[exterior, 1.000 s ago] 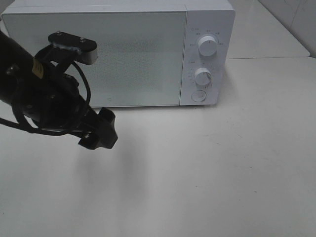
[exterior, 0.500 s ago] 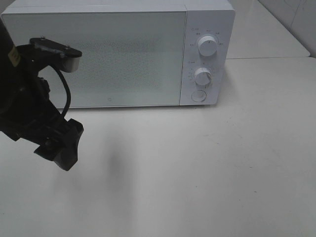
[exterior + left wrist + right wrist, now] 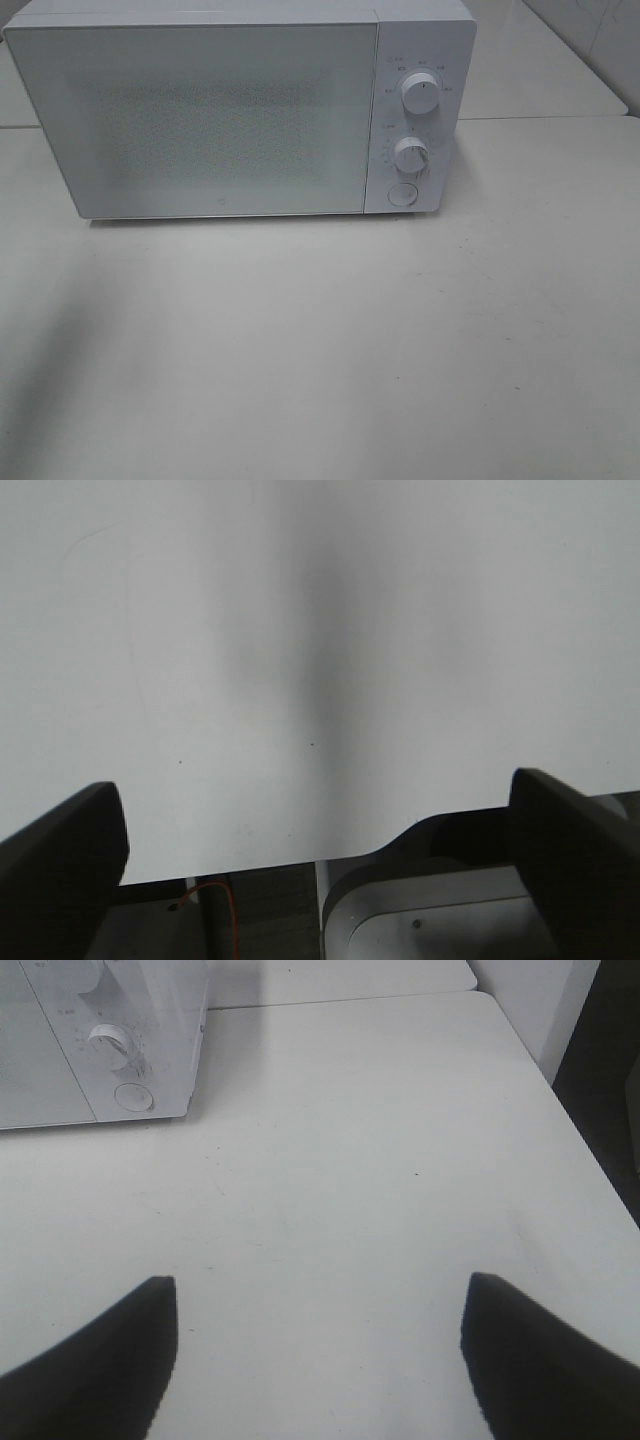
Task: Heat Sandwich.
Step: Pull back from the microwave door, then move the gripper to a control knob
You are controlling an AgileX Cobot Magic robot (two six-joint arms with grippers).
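Nearest, the left end effector [image 3: 315, 785] hangs over the near edge of the white counter [image 3: 350, 340], its two dark fingers [image 3: 60, 845] spread wide with nothing between them. Further right, the right end effector [image 3: 320, 1280] is likewise spread open and holds nothing, above the counter in front of the microwave's right end. At the far side stands the white microwave [image 3: 220, 110], its frosted door [image 3: 200, 190] closed, with two round knobs [image 3: 421, 93] and a button [image 3: 402, 194] stacked on its right panel. The sandwich is not visible in any view, so its place cannot be told
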